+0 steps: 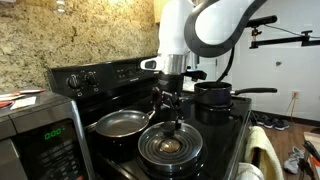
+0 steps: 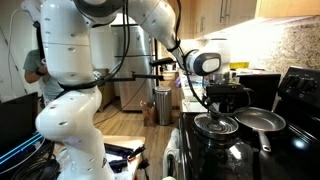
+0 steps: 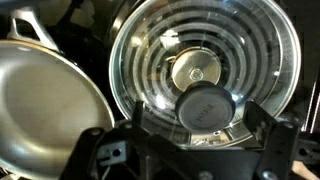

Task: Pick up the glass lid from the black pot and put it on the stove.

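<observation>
The glass lid (image 3: pixel 205 65) lies flat on a front coil burner of the stove (image 1: pixel 105 78); the coil shows through the glass. It also shows in both exterior views (image 1: pixel 170 148) (image 2: pixel 215 128). My gripper (image 3: pixel 200 112) hangs just above it, open, with a finger on each side of the black knob (image 3: pixel 207 104) and a gap on both sides. The gripper also shows in both exterior views (image 1: pixel 171 115) (image 2: pixel 210 110). The black pot (image 1: pixel 213 96) stands uncovered on a back burner, its handle pointing away from the lid; it also shows in an exterior view (image 2: pixel 228 96).
A grey frying pan (image 1: pixel 120 124) sits on the burner next to the lid, close to its rim (image 3: pixel 45 105) (image 2: pixel 262 120). A silver microwave (image 1: pixel 35 135) stands beside the stove. The stove's back panel with knobs rises behind the pans.
</observation>
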Controlling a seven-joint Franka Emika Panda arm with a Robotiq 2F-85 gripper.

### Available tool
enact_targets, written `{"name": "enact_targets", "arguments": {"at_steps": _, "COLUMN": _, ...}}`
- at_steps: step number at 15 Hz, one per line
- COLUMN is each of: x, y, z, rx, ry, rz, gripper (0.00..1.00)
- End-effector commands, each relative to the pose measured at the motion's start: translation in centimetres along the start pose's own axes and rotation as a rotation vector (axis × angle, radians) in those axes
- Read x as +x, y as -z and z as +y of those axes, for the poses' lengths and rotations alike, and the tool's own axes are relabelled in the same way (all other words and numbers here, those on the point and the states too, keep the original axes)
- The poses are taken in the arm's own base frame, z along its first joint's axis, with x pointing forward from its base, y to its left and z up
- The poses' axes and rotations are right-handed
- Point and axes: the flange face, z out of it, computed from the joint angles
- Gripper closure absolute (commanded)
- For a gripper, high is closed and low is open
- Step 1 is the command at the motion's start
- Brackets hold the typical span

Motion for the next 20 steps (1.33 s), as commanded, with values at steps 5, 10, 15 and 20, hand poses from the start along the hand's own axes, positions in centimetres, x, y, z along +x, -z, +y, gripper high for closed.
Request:
{"name": "enact_targets", "arguments": {"at_steps": 5, "x": -4.6, "y": 5.9, "z": 0.7, "rx": -0.004, "ry": -0.196, "rz": -0.144, "gripper": 0.00}}
{"name": "enact_targets", "arguments": {"at_steps": 10, "x": -11.9, "y": 9.1, "z": 1.6, "rx": 0.033, "ry": -0.465, "rz": -0.224, "gripper": 0.00}}
{"name": "enact_targets", "arguments": {"at_steps": 15, "x": -18.6, "y": 9.6, "z": 2.3, "rx": 0.098, "ry": -0.642, "rz": -0.204, "gripper": 0.00}}
{"name": "enact_targets", "arguments": {"at_steps": 20, "x": -21.0, "y": 8.7, "z": 2.7, "rx": 0.103, "ry": -0.686, "rz": -0.223, "gripper": 0.00}}
